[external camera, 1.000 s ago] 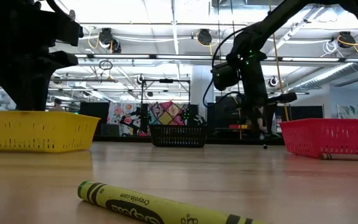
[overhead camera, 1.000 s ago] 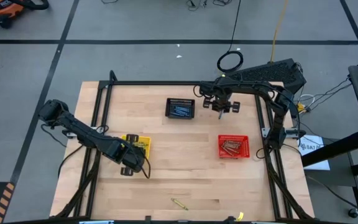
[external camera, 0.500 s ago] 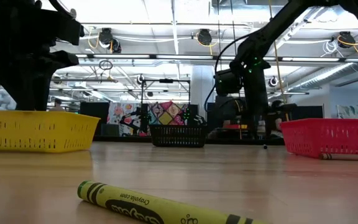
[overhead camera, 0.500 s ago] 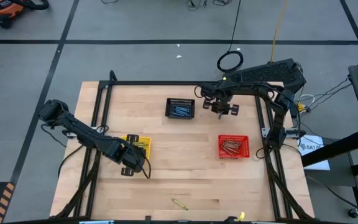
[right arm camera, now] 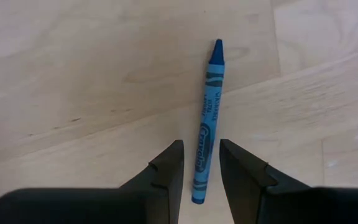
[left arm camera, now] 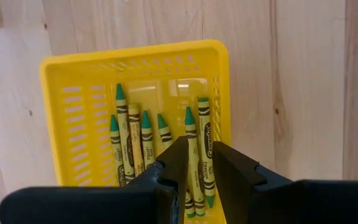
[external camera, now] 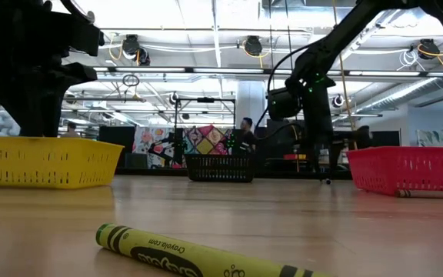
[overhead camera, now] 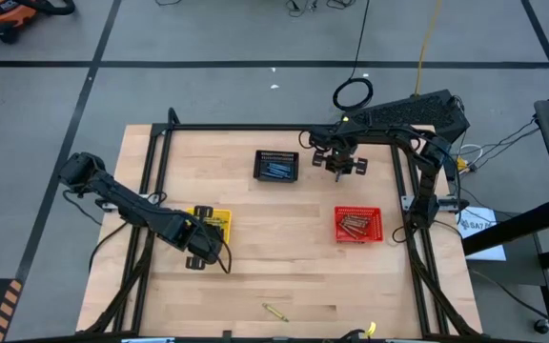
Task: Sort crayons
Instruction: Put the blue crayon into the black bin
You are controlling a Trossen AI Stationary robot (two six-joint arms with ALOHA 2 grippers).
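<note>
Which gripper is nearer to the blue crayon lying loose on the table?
The right. The right gripper hangs open directly over the blue crayon, fingers astride its lower end. The left gripper is across the table, open above the yellow basket.

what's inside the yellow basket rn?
Yellow basket holds about seven yellow-green crayons lying side by side, most tips pointing the same way. Left claw, open above it, hides their lower ends and anything beneath.

My wooden counter point(overhead camera: 294, 267) in a big open workshop hall, taped grey concrete floor point(overhead camera: 208, 86) around it, ceiling ducts and strip lights point(external camera: 206, 54) above it
</note>
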